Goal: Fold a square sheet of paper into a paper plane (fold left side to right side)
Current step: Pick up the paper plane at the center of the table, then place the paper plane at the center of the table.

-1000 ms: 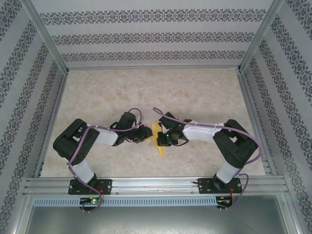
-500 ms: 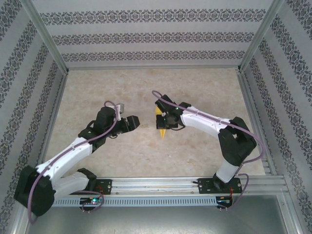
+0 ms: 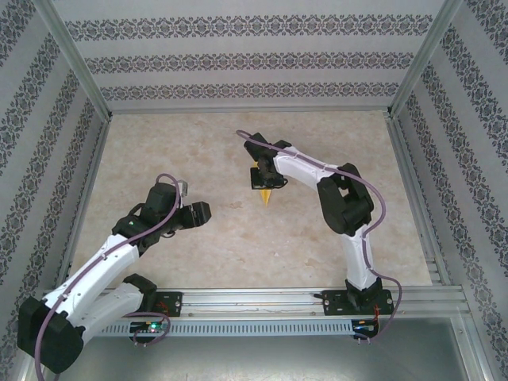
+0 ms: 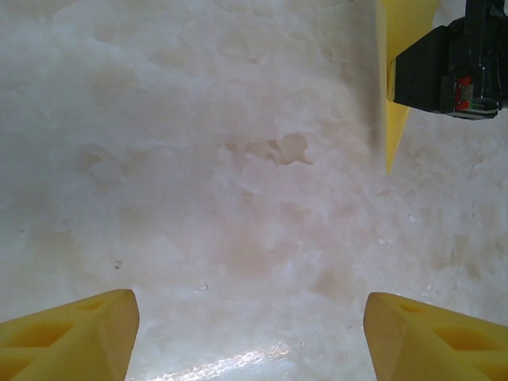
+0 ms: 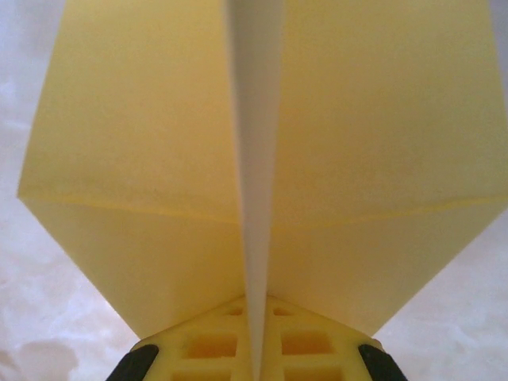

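The paper plane [image 3: 267, 195], a slim yellow dart, hangs near the middle of the bench [image 3: 182, 143]. Its long axis runs far to near, nose toward the arms' bases; whether the nose touches the surface I cannot tell. The right pincer [image 3: 264, 178] is clenched on its middle along the centre crease, with the wings spreading either side. The left pincer [image 3: 200, 214] is released and empty, well apart to the left and nearer, so the plane lies ahead and to its right. I judge any coming move belongs to the right arm.
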You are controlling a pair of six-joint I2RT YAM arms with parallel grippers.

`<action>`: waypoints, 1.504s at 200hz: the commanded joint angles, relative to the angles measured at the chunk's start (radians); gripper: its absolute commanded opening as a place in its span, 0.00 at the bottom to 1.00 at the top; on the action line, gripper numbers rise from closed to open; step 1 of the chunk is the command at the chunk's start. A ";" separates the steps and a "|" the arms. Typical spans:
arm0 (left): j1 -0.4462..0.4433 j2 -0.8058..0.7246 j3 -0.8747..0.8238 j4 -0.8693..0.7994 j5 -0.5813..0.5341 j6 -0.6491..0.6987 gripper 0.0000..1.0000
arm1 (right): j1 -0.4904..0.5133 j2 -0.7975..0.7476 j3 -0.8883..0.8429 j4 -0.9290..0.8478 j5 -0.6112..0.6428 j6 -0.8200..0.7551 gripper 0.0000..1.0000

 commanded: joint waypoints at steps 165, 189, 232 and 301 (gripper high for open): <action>0.067 0.044 0.004 0.007 0.054 -0.008 0.75 | -0.024 0.073 0.004 -0.015 -0.021 -0.026 0.42; 0.100 0.050 -0.002 0.011 0.084 -0.023 0.75 | -0.021 0.047 -0.008 -0.015 0.004 -0.004 0.44; 0.131 0.072 0.008 0.012 0.115 -0.025 0.75 | -0.012 0.007 -0.043 0.000 0.047 0.058 0.44; 0.153 0.088 0.007 0.021 0.135 -0.020 0.75 | -0.011 0.011 -0.055 0.014 0.048 0.094 0.40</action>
